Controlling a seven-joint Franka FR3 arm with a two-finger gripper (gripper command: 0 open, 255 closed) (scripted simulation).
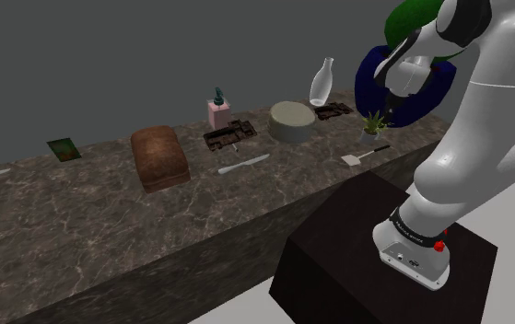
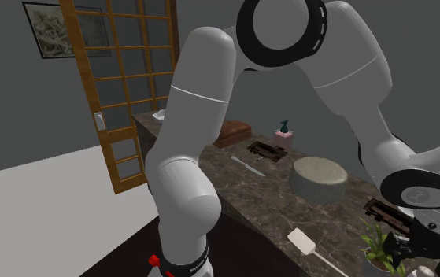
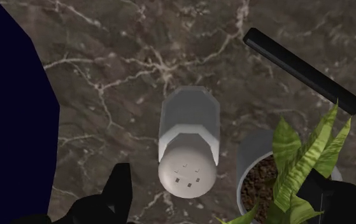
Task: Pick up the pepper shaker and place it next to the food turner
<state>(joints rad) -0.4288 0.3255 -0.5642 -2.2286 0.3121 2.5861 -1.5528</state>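
1. Wrist view: my gripper (image 3: 216, 178) hangs over the shaker (image 3: 189, 146), fingers (image 3: 116, 194) spread wide and touching nothing; I grip nothing yet.
2. The shaker stands upright on the counter (image 3: 106, 76), its holed cap facing me; I look straight down on it because I judge a top-down grasp across its round body to be the surest.
3. The plant (image 3: 284, 172) stands just beside the shaker, its pot inside my finger gap, between the shaker and one finger; that is the hazard; closing from here could, I judge, pinch pot and shaker together or tip one; I should shift until only the shaker sits between my fingers.
4. The turner (image 3: 300, 67) lies flat near by, beyond the plant, its black handle slanting across the counter; in the shoulder view it lies close to the counter's front edge.
5. The step in hand, as I judge it, is the approach; the carry should be short, since the goal lies so near; bare counter alongside the handle seems the place to set down.
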